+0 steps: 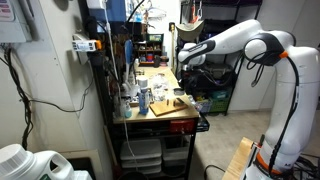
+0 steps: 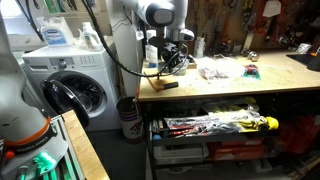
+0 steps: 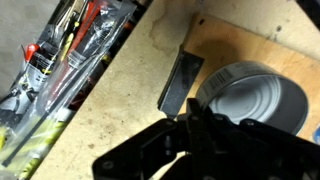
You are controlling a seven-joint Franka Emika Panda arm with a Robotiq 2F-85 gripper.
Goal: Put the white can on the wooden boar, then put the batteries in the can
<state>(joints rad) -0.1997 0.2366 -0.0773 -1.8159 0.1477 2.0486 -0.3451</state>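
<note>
The white can [image 3: 255, 100] is held open side up above the wooden board [image 3: 240, 40] in the wrist view. A dark flat slab [image 3: 180, 80], possibly the batteries, lies across the board's left edge beside the can. My gripper [image 3: 190, 122] hangs above the board, holding the can. Its black fingers look closed together, with the can's thin wall between them. In both exterior views the gripper [image 1: 183, 58] [image 2: 170, 68] is well above the bench end, over the board [image 1: 165, 107].
Tools lie on the shelf under the bench [image 3: 70, 60] [image 2: 220, 125]. Bottles and clutter stand on the bench behind the board [image 1: 135, 95]. White items lie further along the bench [image 2: 215, 70]. A washing machine [image 2: 70, 85] stands beside the bench.
</note>
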